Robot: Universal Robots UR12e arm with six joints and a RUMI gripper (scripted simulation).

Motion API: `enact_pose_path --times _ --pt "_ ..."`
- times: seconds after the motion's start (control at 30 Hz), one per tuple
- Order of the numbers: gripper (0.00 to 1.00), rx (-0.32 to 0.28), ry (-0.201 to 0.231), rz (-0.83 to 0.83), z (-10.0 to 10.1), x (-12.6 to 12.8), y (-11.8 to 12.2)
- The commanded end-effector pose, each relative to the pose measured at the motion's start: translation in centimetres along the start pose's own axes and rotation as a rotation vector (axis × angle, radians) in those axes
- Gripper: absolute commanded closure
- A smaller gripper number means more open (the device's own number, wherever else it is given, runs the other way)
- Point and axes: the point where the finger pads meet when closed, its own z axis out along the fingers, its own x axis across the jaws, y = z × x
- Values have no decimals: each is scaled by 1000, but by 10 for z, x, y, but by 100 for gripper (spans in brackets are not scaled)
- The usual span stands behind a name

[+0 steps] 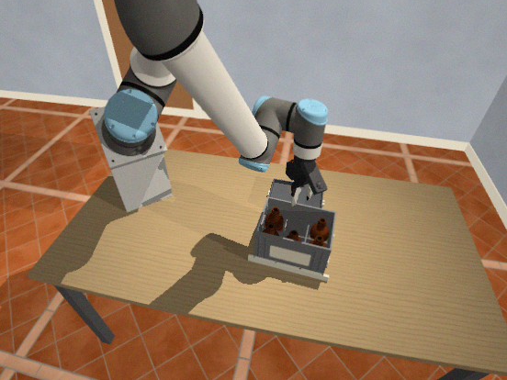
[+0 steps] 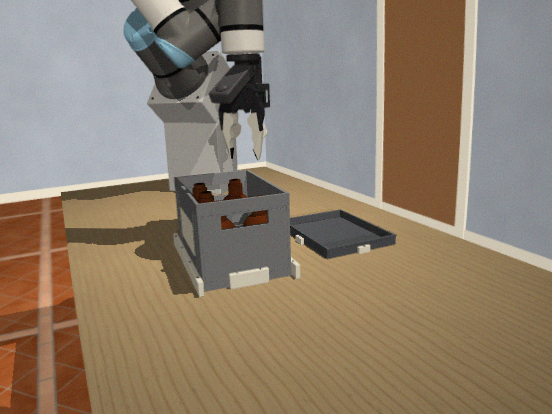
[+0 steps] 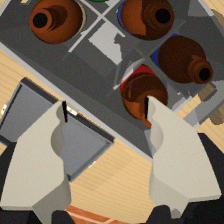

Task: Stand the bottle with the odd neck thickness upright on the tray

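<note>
Your claw (image 2: 245, 142) hangs partly open and holding nothing, pale tapered fingers apart above the boxy grey crate (image 2: 240, 244) mid-table, glossy brown round-shouldered bottles (image 1: 319, 229) upright in its divided cells, shallow dark tray (image 2: 345, 232) just beside it toward the table's far edge.

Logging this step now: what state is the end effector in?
End effector: open, holding nothing, above the crate.

Matt grey crate (image 2: 250, 252), glossy brown bottles (image 3: 56, 19), wood-grain table (image 2: 350, 332).
</note>
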Motion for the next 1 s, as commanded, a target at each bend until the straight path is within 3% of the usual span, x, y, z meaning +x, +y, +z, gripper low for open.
enact_pose_path --times 0.0,0.97 --pt "62 1 -1 0 0 0 0" --pt "62 0 -1 0 22 0 0"
